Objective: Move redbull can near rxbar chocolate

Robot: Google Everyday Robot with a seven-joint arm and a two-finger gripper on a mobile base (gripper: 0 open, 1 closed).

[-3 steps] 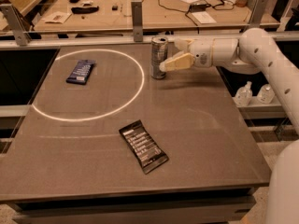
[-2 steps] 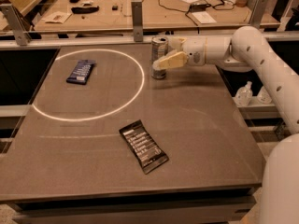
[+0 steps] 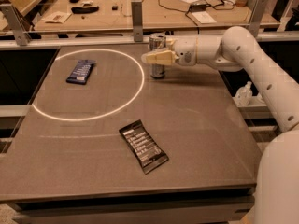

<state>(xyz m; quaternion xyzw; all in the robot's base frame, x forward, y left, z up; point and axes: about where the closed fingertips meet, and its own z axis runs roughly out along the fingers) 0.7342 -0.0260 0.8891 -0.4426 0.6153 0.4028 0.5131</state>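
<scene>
The redbull can (image 3: pixel 158 71), slim and silver-grey, stands upright at the far middle of the table, just outside the right edge of the white circle. My gripper (image 3: pixel 152 56) reaches in from the right at mid-height of the can and covers its middle band. The rxbar chocolate (image 3: pixel 143 145), a flat black wrapper with white text, lies diagonally in the near middle of the table, well apart from the can.
A dark blue wrapped bar (image 3: pixel 81 71) lies inside the white circle (image 3: pixel 56 118) at the left. A rail with metal posts (image 3: pixel 136 14) runs along the far table edge. A desk with cables stands behind it. A plastic bottle (image 3: pixel 243 95) sits beyond the right edge.
My gripper has moved left, from beside the can's right side to over the can's middle. The can has shifted slightly left; both bars have not moved.
</scene>
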